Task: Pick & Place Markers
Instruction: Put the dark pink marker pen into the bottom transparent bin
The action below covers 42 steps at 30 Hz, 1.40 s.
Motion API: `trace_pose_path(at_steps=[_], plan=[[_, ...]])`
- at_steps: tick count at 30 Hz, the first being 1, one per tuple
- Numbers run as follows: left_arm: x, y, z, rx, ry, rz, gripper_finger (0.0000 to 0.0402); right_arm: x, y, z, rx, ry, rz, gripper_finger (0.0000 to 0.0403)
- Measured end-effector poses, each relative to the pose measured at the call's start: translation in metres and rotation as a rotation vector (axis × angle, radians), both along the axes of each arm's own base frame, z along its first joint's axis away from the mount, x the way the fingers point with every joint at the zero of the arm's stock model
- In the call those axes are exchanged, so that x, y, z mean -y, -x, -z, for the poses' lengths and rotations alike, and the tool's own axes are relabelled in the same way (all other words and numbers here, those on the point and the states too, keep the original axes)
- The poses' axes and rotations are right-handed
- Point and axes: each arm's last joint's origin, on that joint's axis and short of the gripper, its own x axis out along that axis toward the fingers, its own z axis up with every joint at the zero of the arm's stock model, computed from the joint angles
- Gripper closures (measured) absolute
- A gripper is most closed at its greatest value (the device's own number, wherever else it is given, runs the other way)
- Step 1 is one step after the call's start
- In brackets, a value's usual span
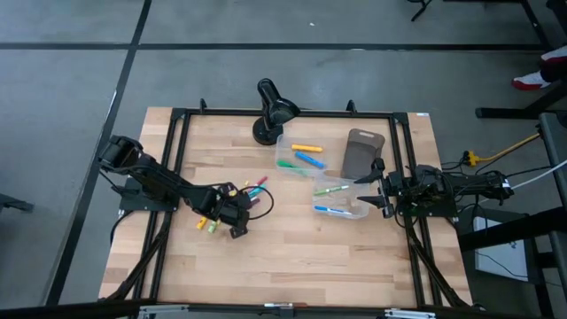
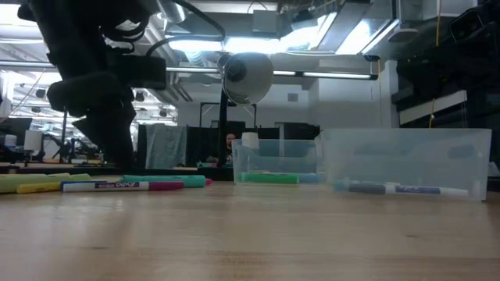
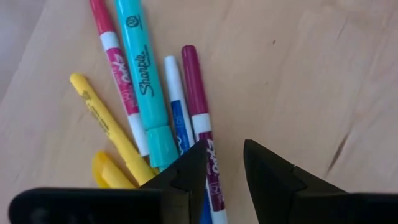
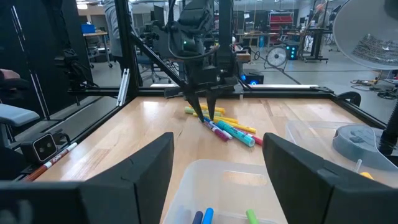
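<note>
Several markers lie flat in a loose pile on the wooden table: teal, pink, blue, magenta and yellow. In the high view the pile is left of centre. My left gripper points steeply down over the pile's near end, open, with one finger above the magenta marker and the other over bare wood. The right wrist view shows it standing at the pile. My right gripper waits open at the table's right side, by a clear bin. My left gripper comes down slanting from above, with one fingertip over the magenta marker's white barrel. The finger itself hides the spot, so I cannot tell whether it touches. The marker lies flat on the table.
A second clear bin behind the first holds yellow, blue and green markers; the nearer bin holds a green and a blue one. A grey-brown tray lies at the back right and a black lamp at the back. Bare wood lies toward the near edge.
</note>
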Motion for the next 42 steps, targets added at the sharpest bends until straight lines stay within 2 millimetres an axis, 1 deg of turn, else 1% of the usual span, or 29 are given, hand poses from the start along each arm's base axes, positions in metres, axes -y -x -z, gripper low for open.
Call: trace_pose_path(at_steps=[9, 17, 25, 29, 37, 42], plan=[[-0.002, 0.002, 0.008, -0.001, -0.008, -0.003, 0.0309, 0.000, 0.000, 0.000, 0.000, 0.000, 0.000, 0.0159], [-0.001, -0.001, 0.019, -0.028, -0.018, 0.006, 0.0308, 0.000, 0.000, 0.000, 0.000, 0.000, 0.000, 0.0159], [0.000, -0.005, 0.030, -0.051, -0.035, 0.007, 0.0317, 0.000, 0.000, 0.000, 0.000, 0.000, 0.000, 0.0159], [0.000, -0.005, 0.030, -0.050, -0.035, 0.008, 0.0329, 0.000, 0.000, 0.000, 0.000, 0.000, 0.000, 0.0159], [0.000, -0.005, 0.031, -0.054, -0.037, 0.009, 0.0374, 0.000, 0.000, 0.000, 0.000, 0.000, 0.000, 0.0159], [0.000, -0.006, 0.030, -0.046, -0.050, 0.005, 0.0373, 0.000, 0.000, 0.000, 0.000, 0.000, 0.000, 0.0159]])
